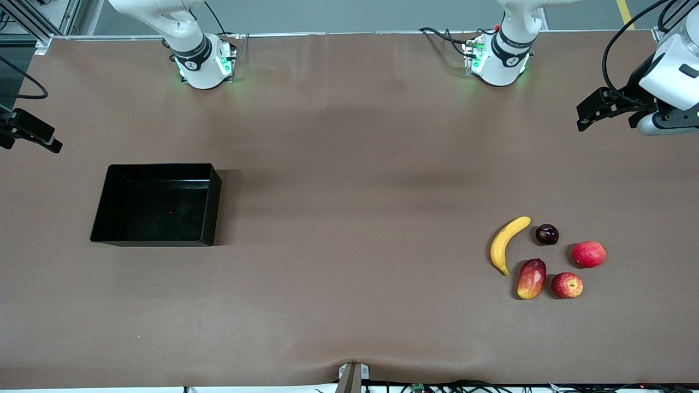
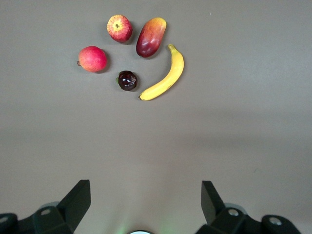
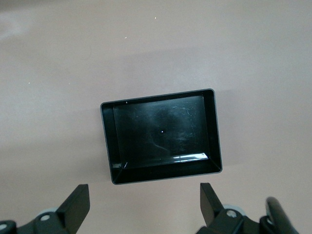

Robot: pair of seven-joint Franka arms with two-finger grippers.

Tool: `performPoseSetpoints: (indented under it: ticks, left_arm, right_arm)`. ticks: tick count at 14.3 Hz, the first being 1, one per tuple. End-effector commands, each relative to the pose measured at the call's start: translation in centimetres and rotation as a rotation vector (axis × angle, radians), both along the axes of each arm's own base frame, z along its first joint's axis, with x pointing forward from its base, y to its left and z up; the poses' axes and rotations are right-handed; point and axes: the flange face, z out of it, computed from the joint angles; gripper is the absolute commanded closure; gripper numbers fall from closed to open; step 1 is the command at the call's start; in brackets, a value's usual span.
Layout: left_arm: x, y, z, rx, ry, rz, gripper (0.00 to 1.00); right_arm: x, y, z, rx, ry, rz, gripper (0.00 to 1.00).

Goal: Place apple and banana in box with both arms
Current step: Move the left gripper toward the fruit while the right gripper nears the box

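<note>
- The apple (image 1: pixel 567 285), small and red with a yellowish patch round its stem dimple, lies on the worktop (image 1: pixel 349 218) toward the left arm's end, nearest the front camera of the five fruits; in the left wrist view it shows as well (image 2: pixel 119 28).
- Just beside it, toward the right arm's end, lies a red-and-yellow mango-like fruit (image 1: pixel 531 278) (image 2: pixel 150 37), close to the apple but not clearly touching it.
- The banana (image 1: pixel 507 244) (image 2: pixel 164 75) is all yellow and curved; one end lies near the mango-like fruit, the other points toward the robots' bases, close to a dark, glossy round fruit (image 1: pixel 546 234) (image 2: pixel 127 80).
- A plainer pinkish-red fruit (image 1: pixel 588 254) (image 2: pixel 92 58) lies a little farther from the front camera than the apple, and closest of the fruits to the left arm's end of the worktop.
- All five fruits rest on the worktop, each apart from the others.
- The box (image 1: pixel 101 218) (image 3: pixel 216 131), glossy black and open-topped, stands well apart from the fruit, toward the right arm's end; nothing lies in it.
- The left gripper (image 1: pixel 583 117) (image 2: pixel 146 202) hangs in the air over the left arm's end of the worktop, fingers (image 2: pixel 78 197) spread wide and holding nothing.
- The right gripper (image 3: pixel 145 204) is up over the right arm's end of the worktop, looking down on the box, fingers (image 3: pixel 77 202) spread wide and empty; in the front view only a black part shows at the edge.
- No brand, label or writing can be read on the fruit or the box; the small marks on the arms' base bands are too small to make out.
</note>
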Motion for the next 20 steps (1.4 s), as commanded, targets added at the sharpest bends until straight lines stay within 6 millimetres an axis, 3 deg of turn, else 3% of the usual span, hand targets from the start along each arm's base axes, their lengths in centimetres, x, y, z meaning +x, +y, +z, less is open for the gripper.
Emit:
performPoseSetpoints:
  ticks: [1, 5, 6, 7, 9, 10, 12, 16, 20]
  left_arm:
    - [-0.1, 0.1, 0.2, -0.020, 0.006, -0.012, 0.00]
    - [1.0, 0.4, -0.6, -0.011, 0.018, -0.009, 0.00]
    - [1.6, 0.1, -1.1, -0.013, 0.023, -0.014, 0.00]
    - [2.5, 0.2, -2.0, -0.014, 0.030, -0.012, 0.00]
    - [4.7, 0.8, -4.5, -0.023, 0.028, -0.004, 0.00]
    - [6.0, 1.3, -5.7, -0.030, 0.012, 0.003, 0.00]
    - [8.2, 1.8, -9.0, -0.016, 0.014, 0.006, 0.00]
    - [12.7, 1.9, -16.3, 0.038, -0.022, -0.018, 0.00]
    - [15.8, 3.8, -22.9, 0.017, -0.047, 0.004, 0.00]
  right_arm:
    - [0.1, -0.3, 0.2, -0.006, 0.000, -0.022, 0.00]
    - [1.3, -0.3, -1.6, -0.016, 0.024, -0.024, 0.00]
    - [2.2, -0.2, -3.0, -0.023, 0.044, -0.014, 0.00]
    - [3.1, -0.1, -4.4, -0.032, 0.056, -0.014, 0.00]
    - [6.1, 1.9, -8.6, -0.055, 0.063, 0.019, 0.00]
    - [6.7, 3.0, -9.7, -0.065, 0.073, 0.036, 0.00]
    - [6.8, 3.0, -10.0, -0.069, 0.076, 0.035, 0.00]
    - [8.5, 1.3, -14.7, -0.084, 0.134, 0.011, 0.00]
    - [8.9, -6.1, -20.5, -0.085, 0.222, -0.057, 0.00]
